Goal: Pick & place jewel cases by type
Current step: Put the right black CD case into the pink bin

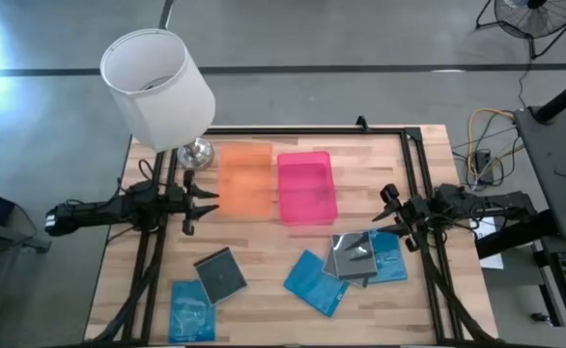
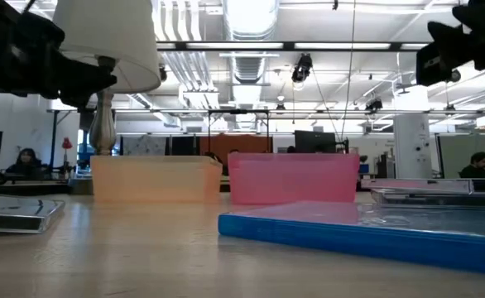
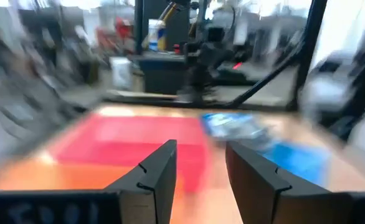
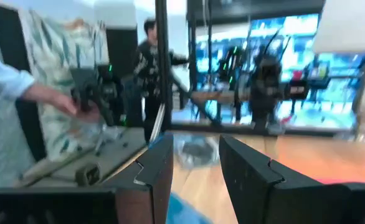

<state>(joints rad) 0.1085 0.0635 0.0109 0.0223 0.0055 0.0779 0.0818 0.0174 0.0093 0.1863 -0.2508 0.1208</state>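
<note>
Several jewel cases lie flat on the near half of the wooden table. A blue one (image 1: 191,311) and a dark grey one (image 1: 220,274) lie near left. Another blue one (image 1: 316,282) is near the middle. A grey one (image 1: 353,256) rests partly on a blue one (image 1: 389,257) at the right. My left gripper (image 1: 206,200) hovers open and level at the table's left side, beside the orange tray (image 1: 245,179). My right gripper (image 1: 389,208) hovers open at the right side, past the pink tray (image 1: 306,187). Nothing is between the fingers of either (image 3: 201,180) (image 4: 196,174).
A white-shaded lamp (image 1: 157,82) stands at the far left corner, close to the orange tray. A black frame (image 1: 413,145) runs along the table's edges. In the right wrist view a person's hand (image 4: 58,99) shows beyond the table. Bare wood (image 1: 264,242) lies between trays and cases.
</note>
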